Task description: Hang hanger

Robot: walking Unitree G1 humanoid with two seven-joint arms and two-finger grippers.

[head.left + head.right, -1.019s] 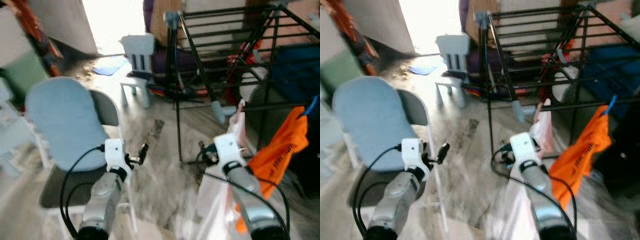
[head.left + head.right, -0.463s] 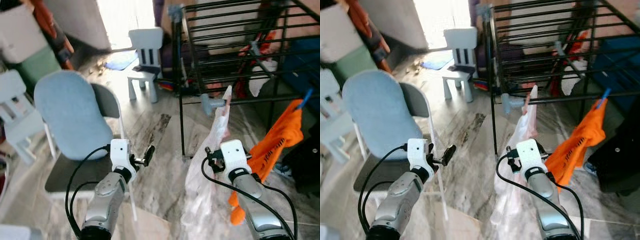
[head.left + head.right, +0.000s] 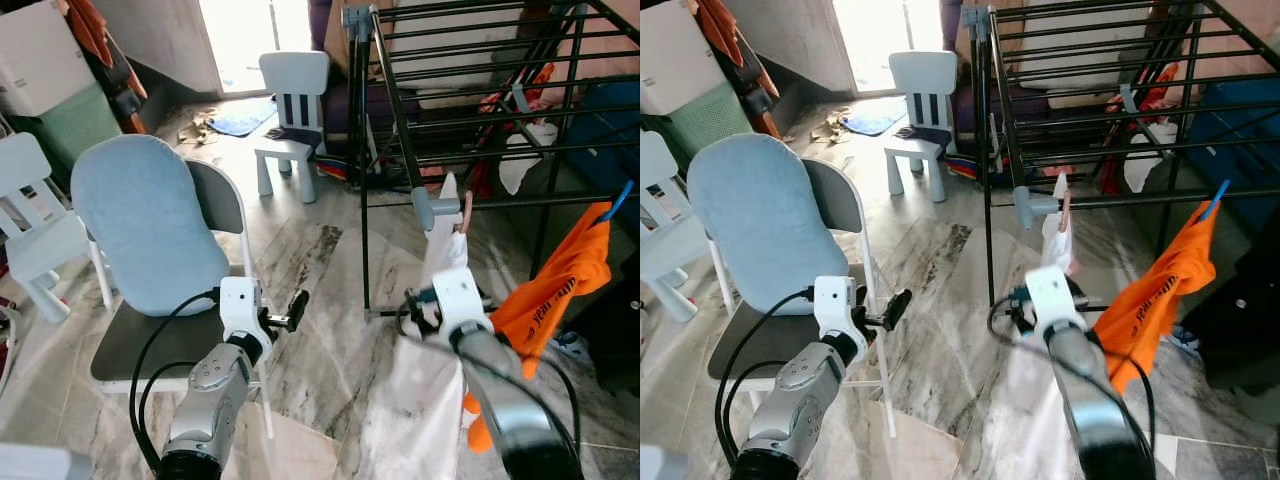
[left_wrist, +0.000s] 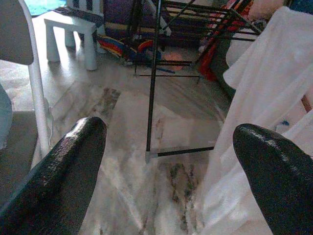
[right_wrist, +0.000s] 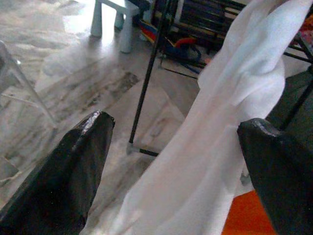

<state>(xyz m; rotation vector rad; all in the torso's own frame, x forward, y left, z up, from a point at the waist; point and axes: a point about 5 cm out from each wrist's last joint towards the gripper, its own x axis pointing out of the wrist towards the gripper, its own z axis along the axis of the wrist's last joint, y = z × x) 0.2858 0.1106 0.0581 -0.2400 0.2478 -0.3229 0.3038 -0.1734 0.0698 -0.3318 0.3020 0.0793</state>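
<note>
White cloth garment (image 3: 432, 330) hangs from a pinkish hanger (image 3: 466, 212) whose top sits at the lower rail of the black metal drying rack (image 3: 480, 110), beside a grey plastic joint (image 3: 430, 208); whether the hook rests on the rail I cannot tell. The right gripper (image 5: 171, 161) is raised just in front of the garment, its two black fingers (image 5: 68, 171) spread wide apart, holding nothing. The left gripper (image 4: 166, 161) points at the marble-patterned floor (image 3: 320, 260), its fingers likewise spread apart and empty. An orange cloth (image 3: 555, 290) hangs from the rack on the right. A folding chair with a light blue cushion (image 3: 145, 240) stands at the left, a small white child's chair (image 3: 290, 110) farther back.
</note>
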